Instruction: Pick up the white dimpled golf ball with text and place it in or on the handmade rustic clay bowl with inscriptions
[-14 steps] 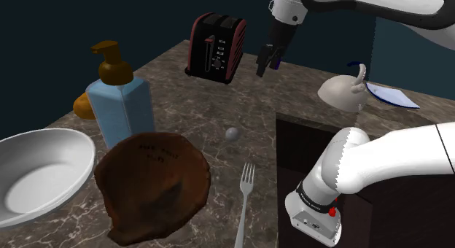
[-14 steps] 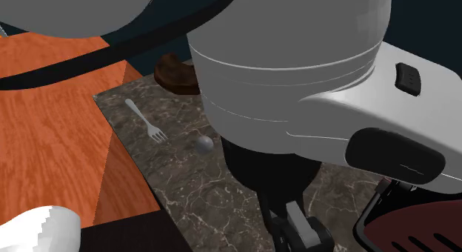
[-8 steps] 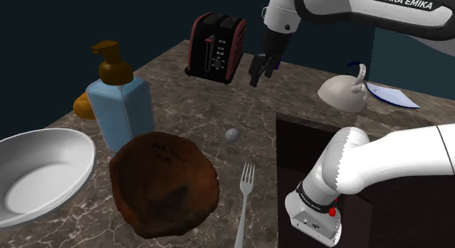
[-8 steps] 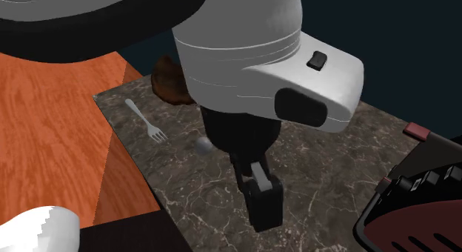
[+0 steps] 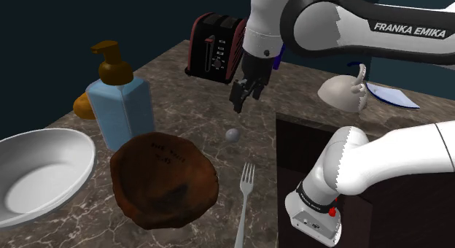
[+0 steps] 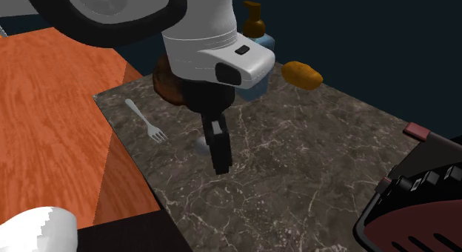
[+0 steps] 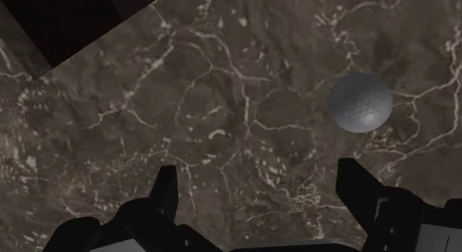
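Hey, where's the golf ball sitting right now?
In the shoulder view, the golf ball lies on the marble counter, just beyond the fork and up-right of the brown bowl; the open gripper hangs above, not around it.

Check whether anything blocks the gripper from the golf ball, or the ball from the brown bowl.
Nothing visible does. The open gripper hovers above bare marble counter, the golf ball lying off to one side. Only bare counter separates the ball from the bowl; the fork lies beside that path.
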Action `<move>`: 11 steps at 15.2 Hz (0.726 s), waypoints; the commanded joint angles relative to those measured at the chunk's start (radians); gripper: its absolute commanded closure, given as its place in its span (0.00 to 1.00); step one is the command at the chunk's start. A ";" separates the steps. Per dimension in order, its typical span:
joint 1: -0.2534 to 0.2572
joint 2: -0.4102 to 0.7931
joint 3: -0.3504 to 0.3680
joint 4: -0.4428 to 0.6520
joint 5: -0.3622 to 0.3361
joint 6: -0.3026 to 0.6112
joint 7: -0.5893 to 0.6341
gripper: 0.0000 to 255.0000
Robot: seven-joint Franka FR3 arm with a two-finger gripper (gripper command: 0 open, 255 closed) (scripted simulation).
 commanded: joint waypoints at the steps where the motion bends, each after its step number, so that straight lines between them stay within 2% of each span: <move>1: 0.012 0.005 0.048 -0.010 0.023 0.005 0.056 0.00; 6: 0.031 0.072 0.175 0.007 0.074 0.032 0.195 0.00; 11: 0.036 0.067 0.183 -0.063 0.082 0.097 0.192 0.00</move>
